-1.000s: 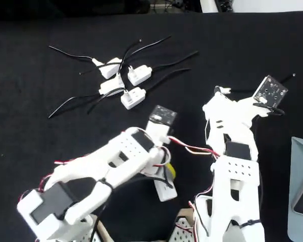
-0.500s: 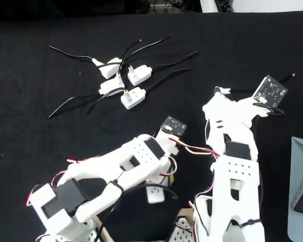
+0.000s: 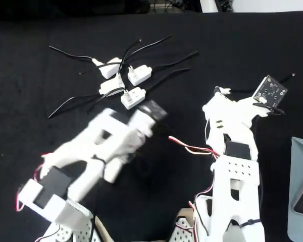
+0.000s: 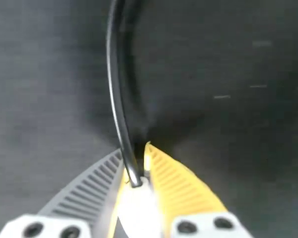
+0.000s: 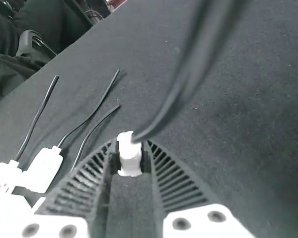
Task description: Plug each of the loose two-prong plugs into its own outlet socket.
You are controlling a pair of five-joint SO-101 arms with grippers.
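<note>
Several white outlet sockets with plugs (image 3: pixel 122 81) already in them lie in a cluster at the back left of the black table. My left arm (image 3: pixel 106 146) stretches toward them, its wrist just short of the nearest socket (image 3: pixel 133 97). In the left wrist view my left gripper (image 4: pixel 135 154) is shut on a white outlet socket, whose black cable (image 4: pixel 115 89) runs away over the cloth. My right gripper (image 5: pixel 129 148) is shut on a white plug (image 5: pixel 128 154) with its cable (image 5: pixel 188 74) arching overhead. In the high view the right gripper (image 3: pixel 218 92) sits right of centre.
A grey-blue tray (image 3: pixel 299 171) stands at the table's right edge. The filled sockets lie to the left of my right gripper. Red and white arm wires (image 3: pixel 189 147) cross between the two arms.
My left arm has swung up and to the left toward the socket cluster, and the white outlet socket seen by its base earlier has moved with it. The right arm has kept still.
</note>
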